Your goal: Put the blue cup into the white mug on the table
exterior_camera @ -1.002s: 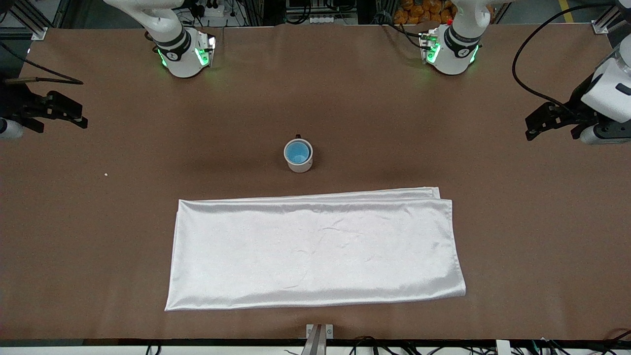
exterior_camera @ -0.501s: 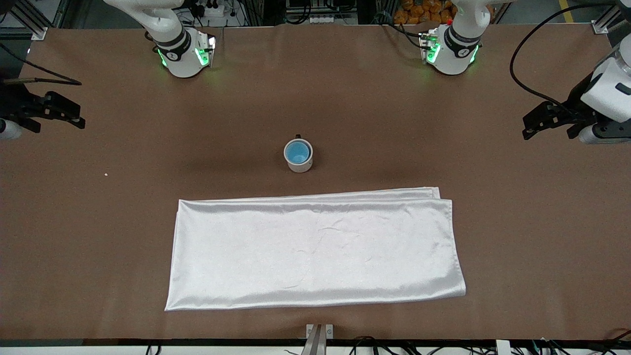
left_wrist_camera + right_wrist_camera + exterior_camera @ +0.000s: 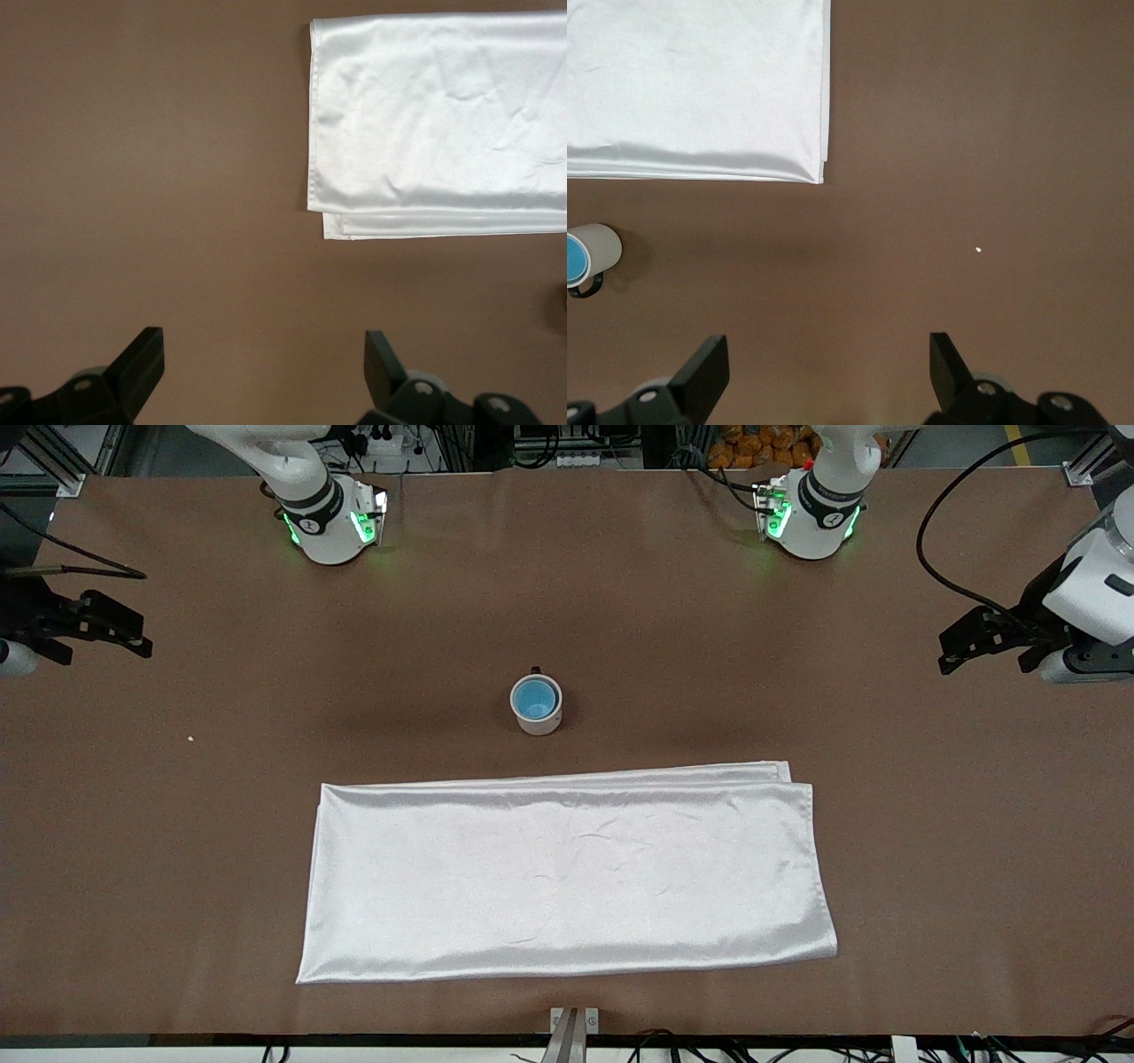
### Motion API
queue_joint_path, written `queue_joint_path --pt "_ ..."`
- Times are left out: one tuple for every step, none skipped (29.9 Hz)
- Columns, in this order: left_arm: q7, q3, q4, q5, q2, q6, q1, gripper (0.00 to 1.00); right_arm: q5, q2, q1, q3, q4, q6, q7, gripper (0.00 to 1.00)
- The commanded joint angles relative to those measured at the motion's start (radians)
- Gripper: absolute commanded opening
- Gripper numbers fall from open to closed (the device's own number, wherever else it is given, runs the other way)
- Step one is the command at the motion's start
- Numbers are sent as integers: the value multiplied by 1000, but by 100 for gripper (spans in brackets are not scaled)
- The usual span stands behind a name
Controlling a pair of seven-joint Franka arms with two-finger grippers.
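Note:
The white mug stands upright on the brown table, midway between the two arms' ends. The blue cup sits inside it, its rim level with the mug's. The mug's dark handle points toward the robots' bases. The right wrist view catches the mug and the blue cup at its border. My left gripper hangs open over bare table at the left arm's end, with nothing between its fingers. My right gripper hangs open and empty over the right arm's end.
A folded white satin cloth lies flat, nearer to the front camera than the mug; it also shows in the wrist views. A tiny white speck lies toward the right arm's end. A metal bracket sits at the table's front edge.
Both grippers have drifted slightly toward the right arm's end of the table and stayed open. The mug with the cup in it has not moved.

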Motion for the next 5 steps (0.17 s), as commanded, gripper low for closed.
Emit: queue_joint_path --pt "26 10 -9 -19 -24 -13 -3 100 -12 -3 -12 7 2 32 12 100" --pt "26 10 -9 -19 -24 -13 -3 100 -9 -3 -14 7 2 37 12 100" --pt "26 10 -8 -19 -24 -13 -3 100 -8 -2 -14 7 2 39 12 100" --pt "25 10 -8 -17 -24 -13 -3 100 -8 -2 -14 7 2 39 12 100" --pt "25 10 -8 -17 -25 -13 -3 100 -6 -2 -14 7 2 39 12 100"
